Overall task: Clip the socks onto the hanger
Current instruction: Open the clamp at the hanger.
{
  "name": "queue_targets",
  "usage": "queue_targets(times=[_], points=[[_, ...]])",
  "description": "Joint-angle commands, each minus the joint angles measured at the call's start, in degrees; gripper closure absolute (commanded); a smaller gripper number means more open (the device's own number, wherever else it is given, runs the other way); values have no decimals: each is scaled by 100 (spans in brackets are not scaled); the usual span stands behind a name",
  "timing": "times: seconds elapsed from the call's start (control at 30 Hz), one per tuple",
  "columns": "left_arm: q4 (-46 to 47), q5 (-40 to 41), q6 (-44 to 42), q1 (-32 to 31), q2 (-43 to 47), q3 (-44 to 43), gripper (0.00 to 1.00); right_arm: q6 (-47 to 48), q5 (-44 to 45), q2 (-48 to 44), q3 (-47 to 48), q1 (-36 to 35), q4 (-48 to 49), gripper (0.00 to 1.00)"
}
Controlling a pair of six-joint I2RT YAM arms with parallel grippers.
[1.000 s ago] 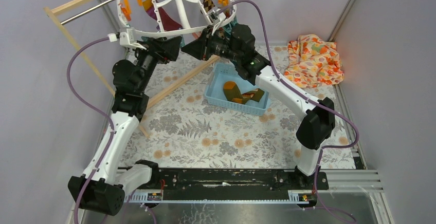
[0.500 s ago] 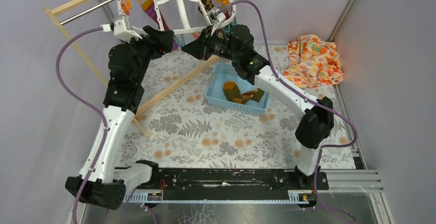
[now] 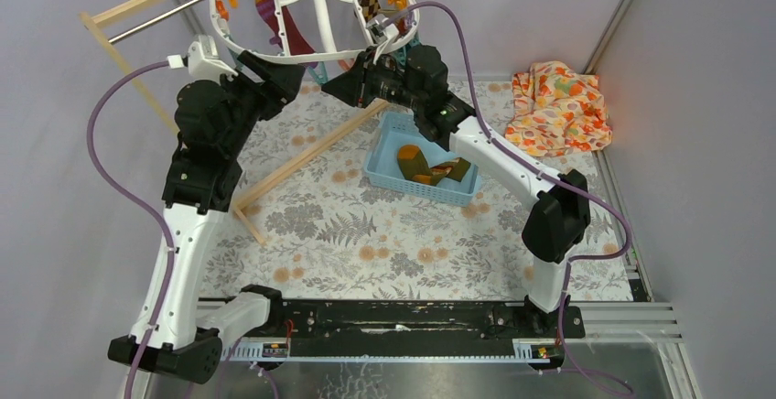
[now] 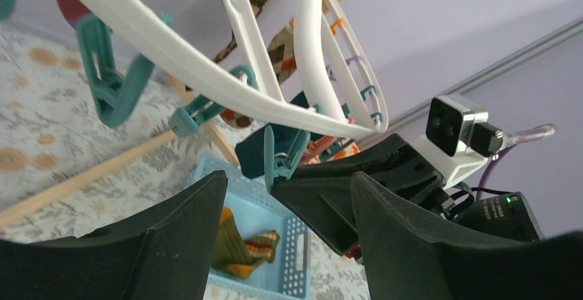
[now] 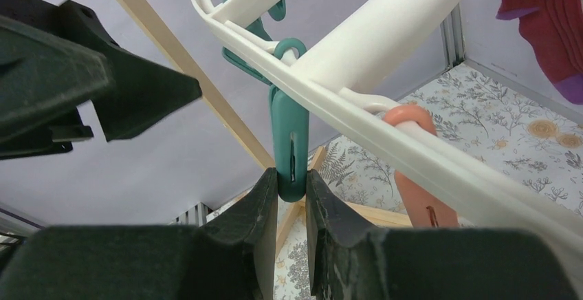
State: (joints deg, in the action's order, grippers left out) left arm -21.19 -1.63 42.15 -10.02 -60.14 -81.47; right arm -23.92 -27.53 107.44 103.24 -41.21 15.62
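Floral table (image 3: 403, 234), lilac walls (image 3: 64, 143); orange cloth (image 3: 558, 106) in far-right corner; right gripper (image 5: 291, 190) pinches teal clip (image 5: 290, 145) on hanger (image 5: 385, 25); left gripper (image 4: 289, 176) gapes wide.

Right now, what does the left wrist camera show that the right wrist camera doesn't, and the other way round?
Only the left wrist: the blue basket with socks in it, an argyle sock hanging on the hanger, and the right arm's camera. Only the right wrist: a close look at the right gripper pinching the lower end of a teal clip. Both: the hanger's white ring, a wooden post, the floral table cover and a maroon sock.
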Motion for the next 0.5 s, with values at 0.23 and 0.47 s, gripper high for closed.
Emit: queue_targets(times=[0.23,0.47], points=[[-211,-554,477,18,-257,151,26,-129,72,20,260,-1,320,100],[-218,-538,458,-31,-602,-74,27,-102,88,26,254,-7,270,100]])
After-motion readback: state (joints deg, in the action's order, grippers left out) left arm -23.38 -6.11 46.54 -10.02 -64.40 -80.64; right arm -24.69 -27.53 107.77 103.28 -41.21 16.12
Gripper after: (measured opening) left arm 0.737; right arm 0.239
